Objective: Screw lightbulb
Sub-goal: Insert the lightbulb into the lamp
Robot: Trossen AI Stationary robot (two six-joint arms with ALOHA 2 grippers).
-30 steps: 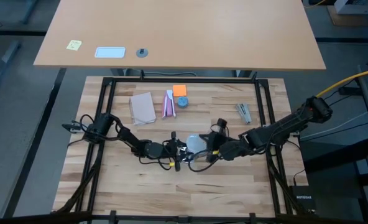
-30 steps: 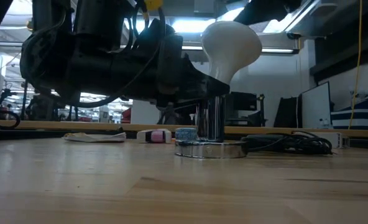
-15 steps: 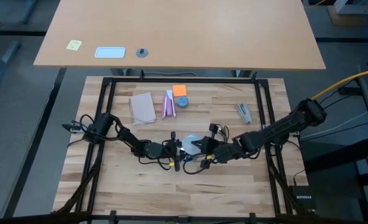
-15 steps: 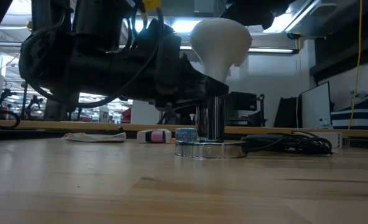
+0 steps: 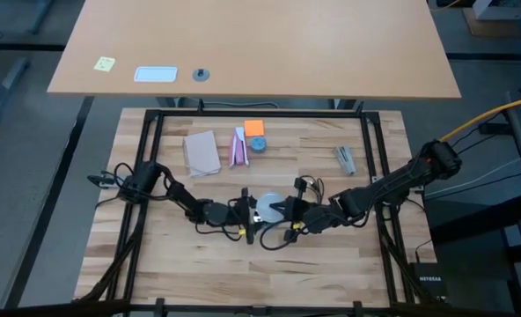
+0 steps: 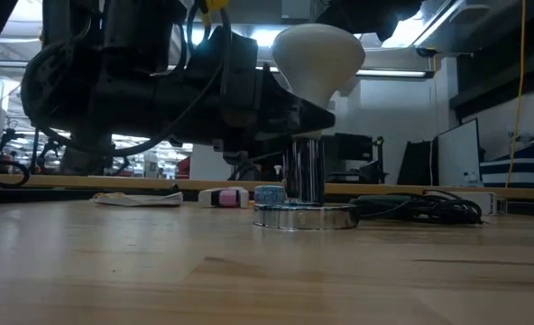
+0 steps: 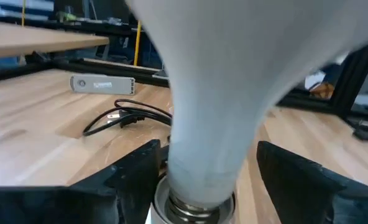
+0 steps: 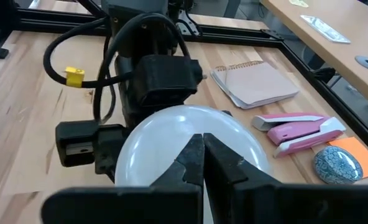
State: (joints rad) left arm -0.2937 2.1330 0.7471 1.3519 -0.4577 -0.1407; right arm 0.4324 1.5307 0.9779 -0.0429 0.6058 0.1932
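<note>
Since a second ago the bulb [image 6: 317,56] has straightened over the socket [image 6: 305,215]. Left wrist view alone shows the left gripper [image 7: 206,180] released, fingers clear of its neck; right gripper [image 8: 202,163], clenched, rests atop the globe.

Tabletop [image 5: 172,246]: pale wood planks, bordered by a dark frame. Laid upon it: a spiral notepad [image 5: 201,152], a pink-and-white stapler [image 5: 238,147], an orange sticky pad [image 5: 254,128], a round blue object [image 5: 258,143], a small grey device [image 5: 345,159], and a silvery socket base [image 6: 305,216] with dark cord [image 6: 420,208].
</note>
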